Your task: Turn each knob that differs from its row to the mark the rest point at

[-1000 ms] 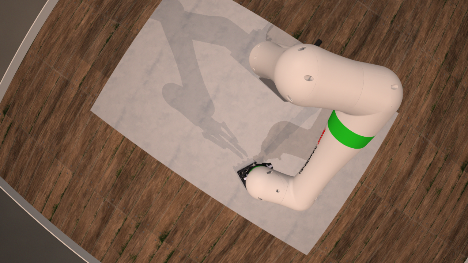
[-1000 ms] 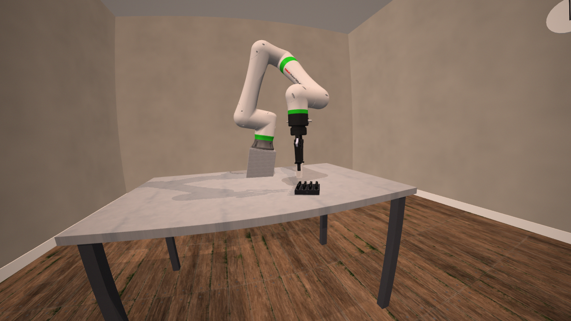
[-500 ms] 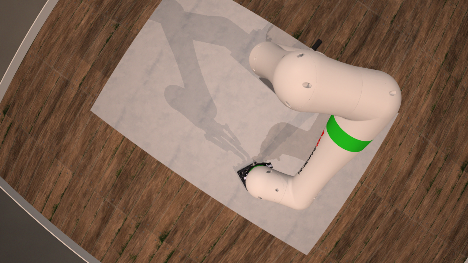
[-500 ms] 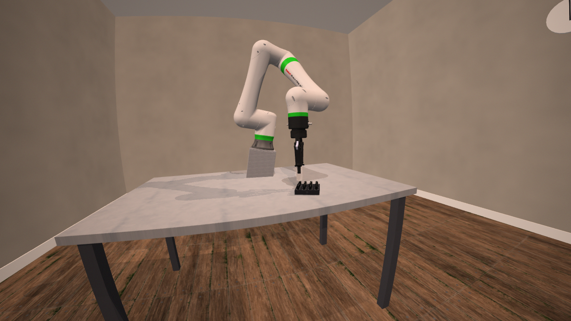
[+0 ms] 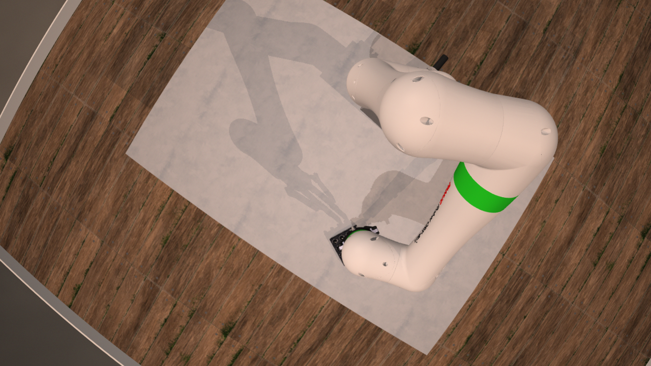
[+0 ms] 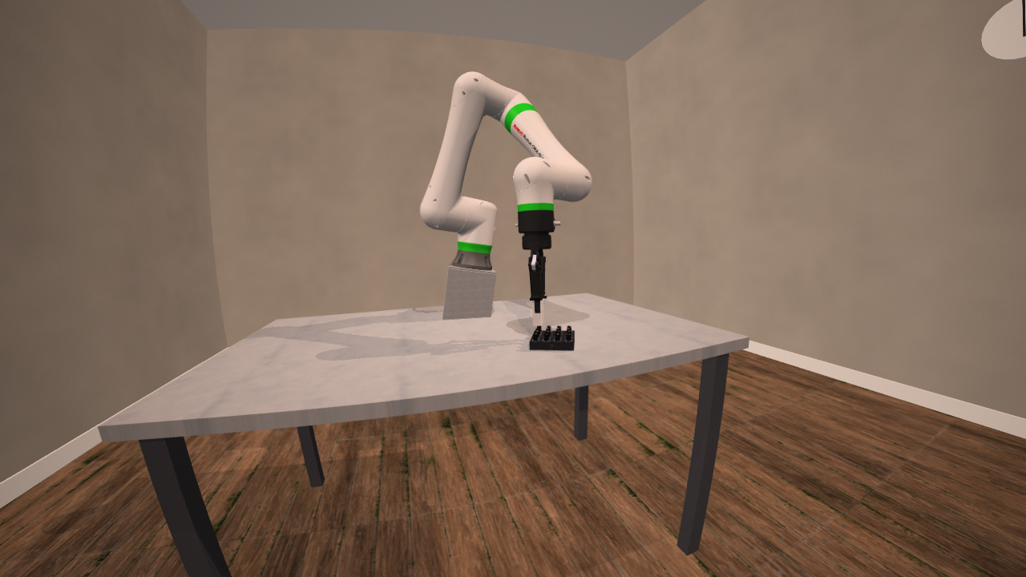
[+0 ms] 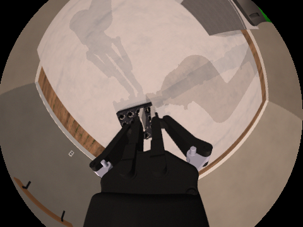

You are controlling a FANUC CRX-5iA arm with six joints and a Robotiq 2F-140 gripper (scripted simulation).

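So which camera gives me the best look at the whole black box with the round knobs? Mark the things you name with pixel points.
The exterior view: the black knob box (image 5: 337, 241) (image 6: 552, 344) (image 7: 134, 117) is small there, but nothing covers its front. The wrist view shows some knob tops, others hidden by the black tool (image 6: 538, 322) (image 7: 148, 111). From the top, the white robot wrist (image 5: 369, 252) (image 6: 534, 180) hides most.

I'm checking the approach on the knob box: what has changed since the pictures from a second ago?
The gripper has moved down, closer to the knob box, as the arm lowered it. The arm's shadow shifted slightly too. No grasp or release is visible. The box stayed in place on the table; whether any knob turned, I cannot tell.
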